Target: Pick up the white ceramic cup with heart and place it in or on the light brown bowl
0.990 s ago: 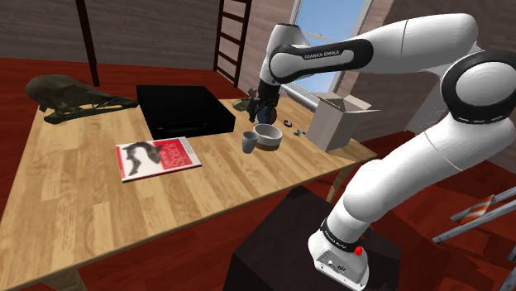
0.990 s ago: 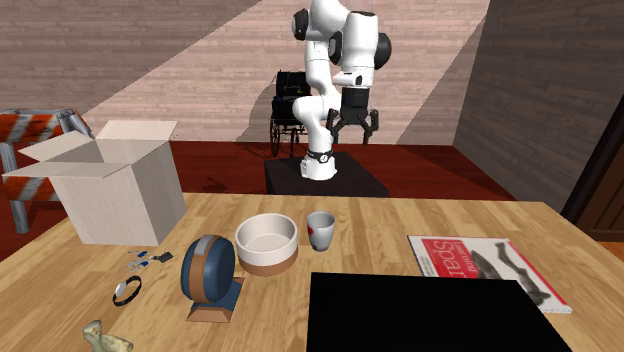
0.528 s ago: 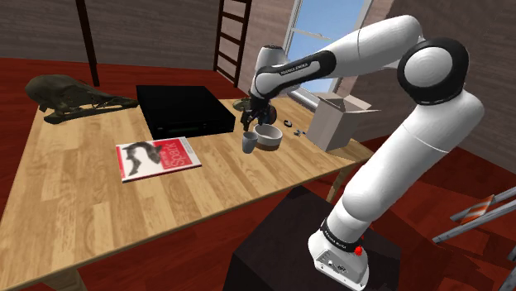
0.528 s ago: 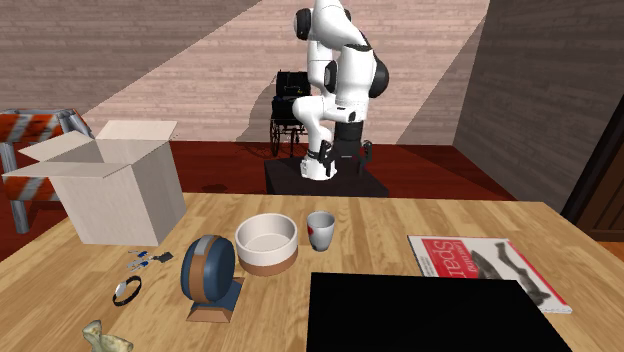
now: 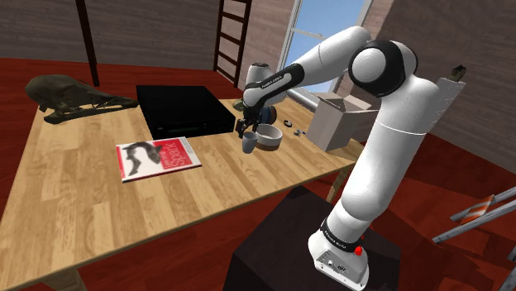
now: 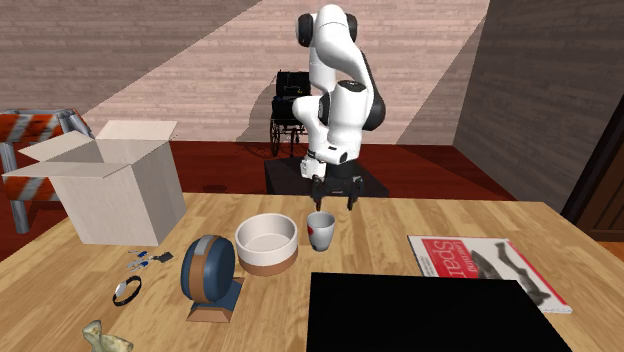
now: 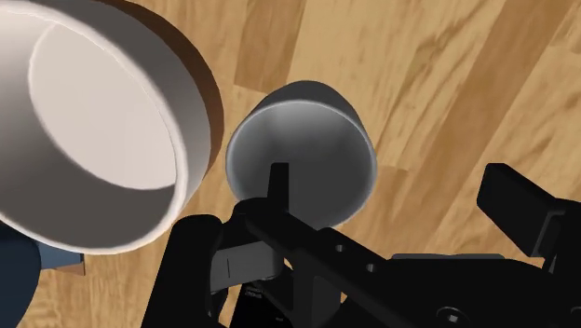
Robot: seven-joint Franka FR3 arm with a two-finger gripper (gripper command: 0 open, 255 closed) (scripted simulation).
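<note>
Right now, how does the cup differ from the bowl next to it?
The cup is narrow and tall for its width; the bowl is wide and squat. The cup is pale grey with a red mark on its side; the bowl is white above a brown base band. Both stand upright and empty on the wooden table.

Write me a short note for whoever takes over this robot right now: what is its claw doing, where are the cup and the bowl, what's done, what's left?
Gripper: open, empty, hovering just above the cup.
Cup: upright on the wooden table, close beside the bowl, to its right in the second exterior view.
Bowl: white inside, brown outside, nothing in it.
Done: gripper lined up over the cup; no grasp yet.
Left: lower, close on the cup, lift it, set it in the bowl.
</note>
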